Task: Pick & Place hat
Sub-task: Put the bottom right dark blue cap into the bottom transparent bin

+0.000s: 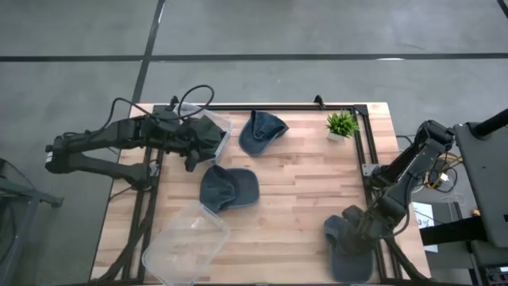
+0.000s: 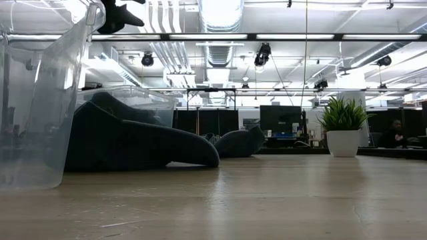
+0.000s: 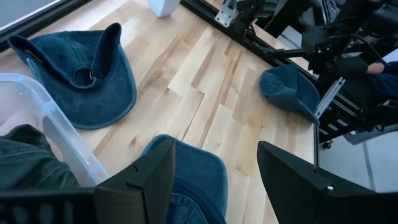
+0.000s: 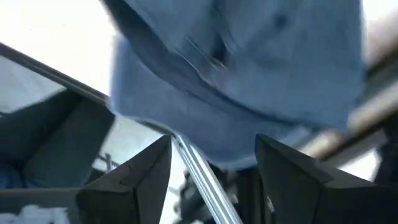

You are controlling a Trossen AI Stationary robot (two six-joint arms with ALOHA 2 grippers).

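Three dark blue denim hats and a dark green one sit around a pale wooden surface [image 1: 302, 191]. One hat [image 1: 347, 246] lies at the near right corner, partly over the edge and the dark frame rail. A second hat [image 1: 228, 188] lies near the middle, a third hat [image 1: 262, 132] at the far edge, and a fourth hat [image 1: 208, 133] fills a clear bin [image 1: 225, 127] at the far left. An empty clear bin [image 1: 186, 242] rests tilted at the near left corner. A small potted plant [image 1: 341, 125] stands at the far right.

The overhead view alone shows the whole layout. The table-height view shows the middle hat as a low soft mound, the plant upright, and a lit room behind. The right wrist view is filled with blurred blue cloth.

The right pincer [image 1: 361, 229] is down at the corner hat, its fingers [image 4: 134, 177] partly open on either side of the cloth and rail, not clamping it. The left pincer [image 1: 193, 143] hovers beside the filled bin, fingers [image 3: 146, 180] partly open and holding nothing.
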